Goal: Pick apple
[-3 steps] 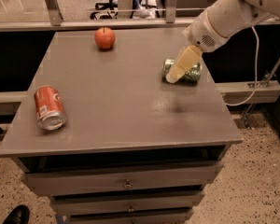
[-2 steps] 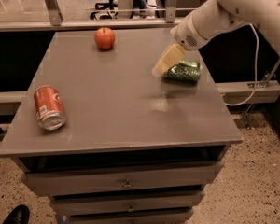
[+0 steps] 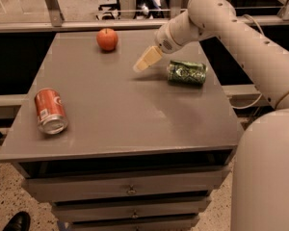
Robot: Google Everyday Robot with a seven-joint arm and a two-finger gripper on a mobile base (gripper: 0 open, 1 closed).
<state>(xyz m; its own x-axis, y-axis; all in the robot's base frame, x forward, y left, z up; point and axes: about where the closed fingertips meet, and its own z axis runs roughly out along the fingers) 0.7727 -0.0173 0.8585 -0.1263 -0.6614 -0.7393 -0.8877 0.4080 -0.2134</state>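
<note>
1. apple sits upright near the far edge of the grey table, left of centre, with nothing touching it and open space all round. so it's free to grasp from above or from the side.
2. gripper hangs just above the tabletop, between the apple and a crushed green can lying on its side. it's nearer the can but apart from both, and it holds nothing. can't tell if it's spread or pressed together.
3. orange-red soda can lies on its side near the front left edge, well apart from the apple. similar colour, so a likely mix-up, but it's out of the path.
4. arm comes in from the right over the far right corner. the wrist is angled down and left, so the gripper tip points roughly toward the apple's side of the table.
5. judgement: approach phase, grasp not yet made. the next move likely needs a reach up-left to line up over the apple.
</note>
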